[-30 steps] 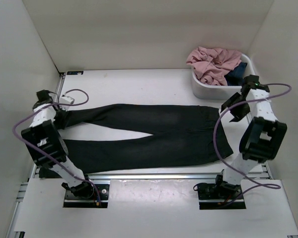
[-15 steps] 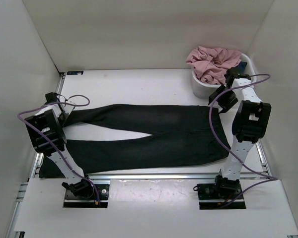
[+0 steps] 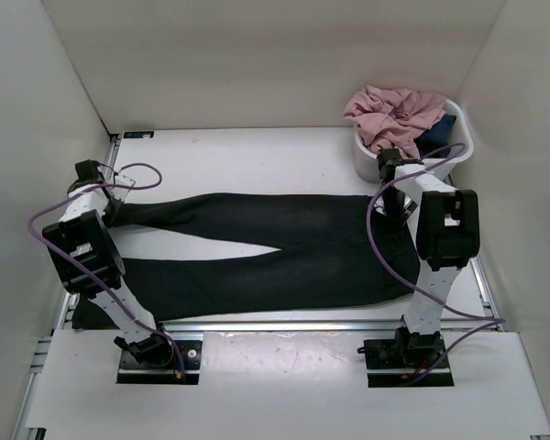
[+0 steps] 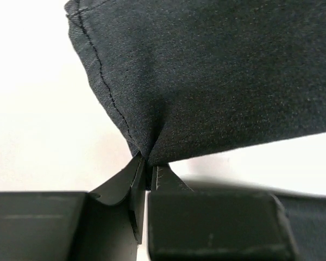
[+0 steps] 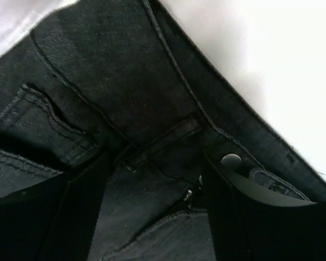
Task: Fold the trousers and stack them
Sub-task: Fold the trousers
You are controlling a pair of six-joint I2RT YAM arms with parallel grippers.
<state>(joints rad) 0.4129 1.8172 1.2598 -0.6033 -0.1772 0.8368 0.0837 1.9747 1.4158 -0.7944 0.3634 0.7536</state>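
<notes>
Okay, trousers (image 3: 275, 247) lie flat across the table (image 3: 257, 160), legs pointing left, waist at right. Left gripper (image 4: 145, 166) is clamped on the far leg's hem, fabric bunched between its fingers. Right gripper (image 5: 152, 163) has its fingers spread, straddling the waistband's far corner near the button (image 5: 231, 160). White basket (image 3: 368, 167) sits just beyond.

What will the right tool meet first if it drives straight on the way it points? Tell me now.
The black soft-fabric trousers: the open right tool points at their waistband, just beside the round metal button, so cloth comes first. How much gap is left cannot be told.
</notes>
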